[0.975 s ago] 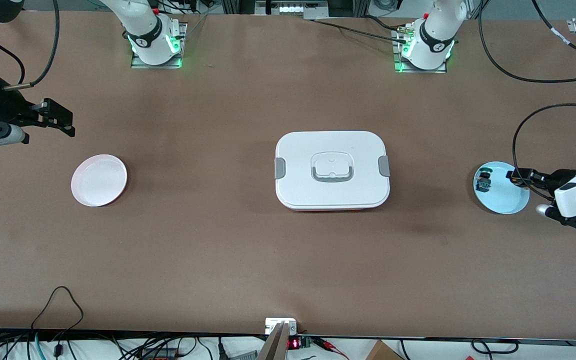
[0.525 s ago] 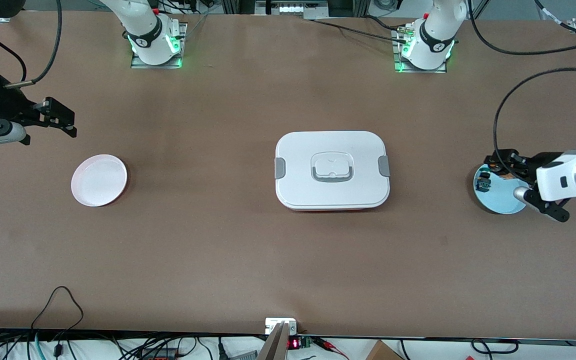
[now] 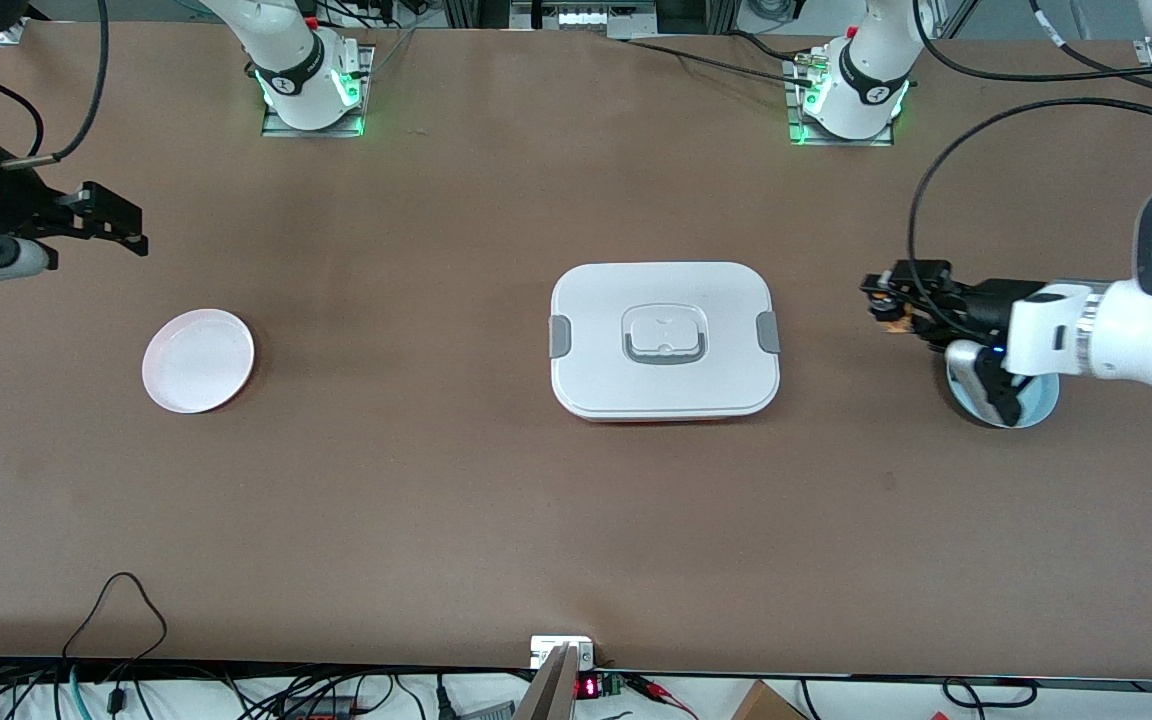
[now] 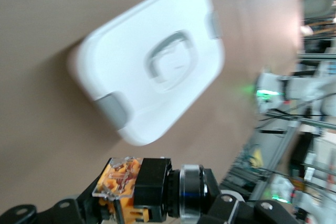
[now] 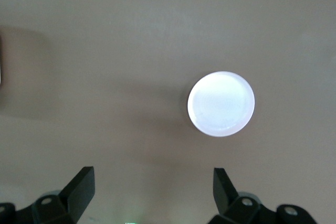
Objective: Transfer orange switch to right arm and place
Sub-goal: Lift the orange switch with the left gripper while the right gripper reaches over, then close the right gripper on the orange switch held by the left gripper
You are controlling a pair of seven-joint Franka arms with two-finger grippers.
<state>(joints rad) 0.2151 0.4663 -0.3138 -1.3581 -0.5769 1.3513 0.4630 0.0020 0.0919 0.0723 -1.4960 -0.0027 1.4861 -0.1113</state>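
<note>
My left gripper [image 3: 886,300] is shut on the orange switch [image 3: 893,316] and holds it in the air over bare table between the light blue plate [image 3: 1031,405] and the white lidded box [image 3: 664,340]. In the left wrist view the orange switch [image 4: 122,190] shows its orange cap and black body clamped between the fingers, with the box [image 4: 152,72] ahead. My right gripper [image 3: 111,222] is open and empty, up over the table at the right arm's end, above the white plate [image 3: 198,360]. The right wrist view shows its spread fingertips [image 5: 79,187] and the white plate [image 5: 221,104].
The white lidded box with grey latches sits at the table's middle. The left arm's wrist covers much of the light blue plate. The arm bases [image 3: 311,85] stand along the table's edge. Cables hang over the left arm's end.
My left gripper has lifted off the light blue plate with the orange switch and moved toward the white box. My right gripper has drifted slightly up in the front view.
</note>
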